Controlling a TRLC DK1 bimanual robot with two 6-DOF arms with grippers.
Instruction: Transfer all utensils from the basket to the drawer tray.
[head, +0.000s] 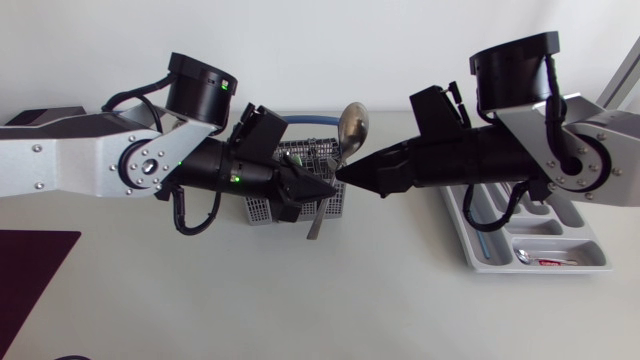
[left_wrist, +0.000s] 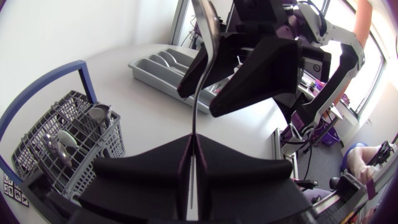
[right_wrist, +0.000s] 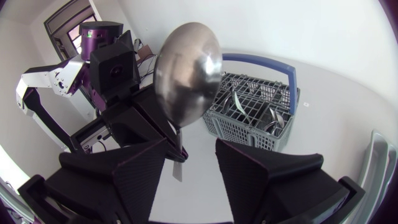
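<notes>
Left gripper (left_wrist: 194, 140) was clamped hard on the handle of a large steel spoon (head: 352, 122), both fingers pressed flat to the shaft from either side, partway down the handle. I noted the spoon standing roughly upright, bowl up, in the air over the side of the grey wire basket (head: 300, 153) that faces the drawer tray (head: 470, 240).

Right gripper (right_wrist: 191, 152) met it tip to tip with the left one, fingers spread wide. The spoon's handle stood in the gap, close to the inner face of one finger. I could not tell whether it touched. The other finger was well clear, and the bowl sat above the fingertips.

The basket, with its blue handle, held more utensils (left_wrist: 93, 115). The tray lay under my right arm, with a small spoon (head: 521, 256) and a red-handled piece (head: 552, 262) at one end.
</notes>
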